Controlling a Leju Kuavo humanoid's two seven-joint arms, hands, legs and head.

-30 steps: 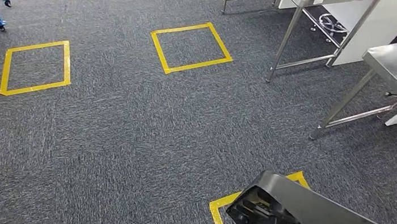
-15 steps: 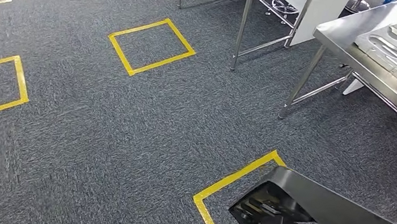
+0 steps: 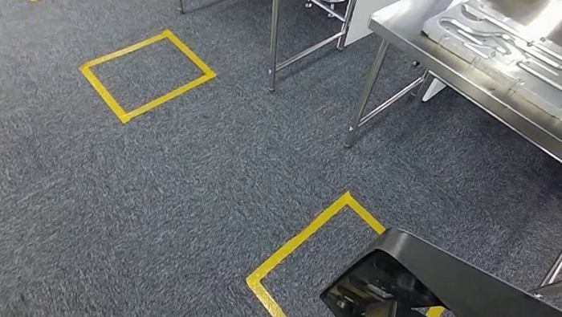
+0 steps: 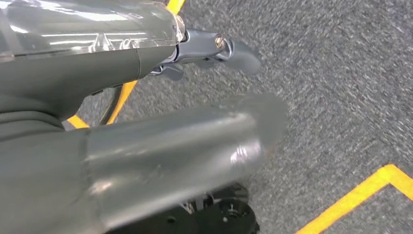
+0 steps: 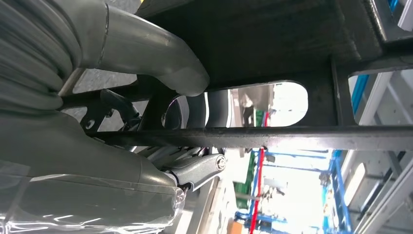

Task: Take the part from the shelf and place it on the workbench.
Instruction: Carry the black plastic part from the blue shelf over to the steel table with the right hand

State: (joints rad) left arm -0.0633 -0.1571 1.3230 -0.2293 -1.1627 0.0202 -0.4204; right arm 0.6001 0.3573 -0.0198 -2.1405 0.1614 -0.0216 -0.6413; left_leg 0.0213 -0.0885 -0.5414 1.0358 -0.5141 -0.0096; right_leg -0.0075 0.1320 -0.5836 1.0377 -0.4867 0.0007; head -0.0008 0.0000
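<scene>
The right robot hand (image 5: 146, 117) clasps the black part (image 3: 477, 312) over grey carpet (image 3: 176, 194). The left robot hand (image 4: 214, 48) hangs empty, fingers apart. The steel desk (image 3: 466, 76) stands near.

You've got open carpet (image 3: 176, 194) ahead and to the left, w/ yellow tape squares (image 3: 146, 75) flat on it, no obstruction. Right side is where it gets tight: the workbench (image 3: 466, 76) runs along the upper right, its near edge facing you, legs (image 3: 365, 96) and low crossbars standing on the carpet beneath. Its top near that edge already carries flat metal parts (image 3: 517, 50), so room there is limited. A second steel table (image 3: 278, 25) stands just beyond, near the workbench's left corner. The black part (image 3: 485, 313) fills your lower right, held by the right hand (image 5: 122, 73) w/ thumb over its plate and fingers under; left hand (image 4: 146, 146) hangs over carpet.
</scene>
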